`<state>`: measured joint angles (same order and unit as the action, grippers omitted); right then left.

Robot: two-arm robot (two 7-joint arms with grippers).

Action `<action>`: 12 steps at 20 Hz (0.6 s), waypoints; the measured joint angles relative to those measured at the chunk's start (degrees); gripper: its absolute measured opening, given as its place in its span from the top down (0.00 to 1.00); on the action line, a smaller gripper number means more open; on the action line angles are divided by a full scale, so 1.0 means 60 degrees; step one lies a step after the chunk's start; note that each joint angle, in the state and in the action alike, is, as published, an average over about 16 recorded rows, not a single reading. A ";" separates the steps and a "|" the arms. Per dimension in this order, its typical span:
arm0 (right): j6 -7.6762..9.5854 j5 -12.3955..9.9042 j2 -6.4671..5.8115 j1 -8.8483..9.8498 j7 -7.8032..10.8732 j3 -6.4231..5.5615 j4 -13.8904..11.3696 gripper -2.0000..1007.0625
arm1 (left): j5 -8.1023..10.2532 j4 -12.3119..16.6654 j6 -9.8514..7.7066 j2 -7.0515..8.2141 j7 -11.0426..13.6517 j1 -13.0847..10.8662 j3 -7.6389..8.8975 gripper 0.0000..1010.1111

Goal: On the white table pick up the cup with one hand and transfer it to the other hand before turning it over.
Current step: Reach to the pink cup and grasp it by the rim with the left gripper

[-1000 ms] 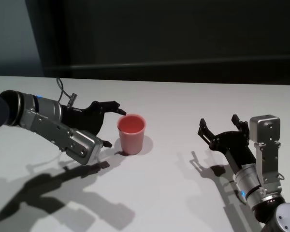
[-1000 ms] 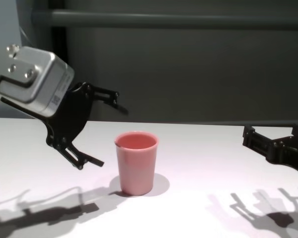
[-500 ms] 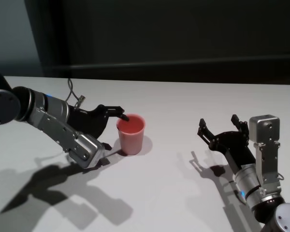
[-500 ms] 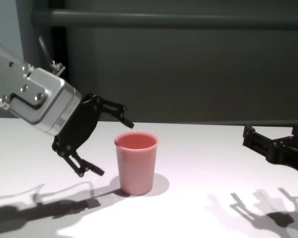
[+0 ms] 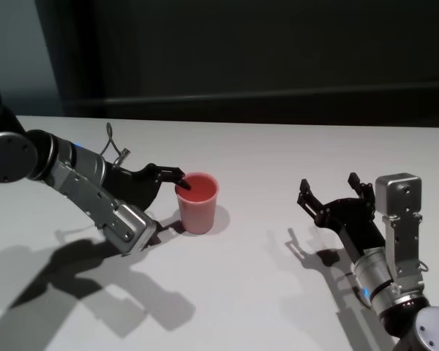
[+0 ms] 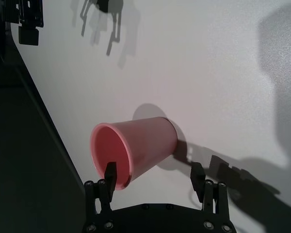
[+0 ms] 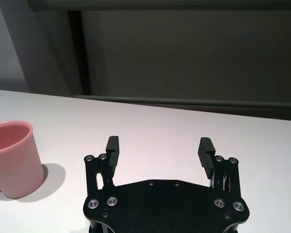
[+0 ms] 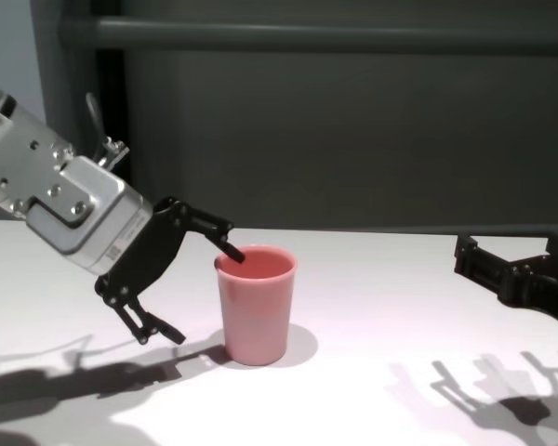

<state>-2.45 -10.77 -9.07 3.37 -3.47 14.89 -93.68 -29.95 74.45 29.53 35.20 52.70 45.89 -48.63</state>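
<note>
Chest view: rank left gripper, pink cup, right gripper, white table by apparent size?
1. White table, spans the frame's width.
2. Left gripper, open and near the camera, so it looms large.
3. Pink cup, close to the left gripper's black part in looks; unsure.
4. Right gripper, open, partly cut off by the frame edge.
</note>
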 joint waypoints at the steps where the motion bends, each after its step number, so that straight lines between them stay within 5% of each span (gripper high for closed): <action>1: 0.0000 0.0000 0.0000 0.0000 0.0000 0.0000 0.0000 0.01 | -0.0023 -0.0083 0.0042 -0.0046 0.0018 0.0060 -0.0051 0.01; 12: 0.0000 0.0000 0.0000 0.0000 0.0000 0.0000 0.0000 0.01 | -0.0208 -0.0686 0.0360 -0.0547 0.0223 0.0626 -0.0595 0.01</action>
<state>-2.45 -10.77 -9.07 3.36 -3.47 14.89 -93.68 -31.19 70.33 31.69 31.92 54.03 49.64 -52.20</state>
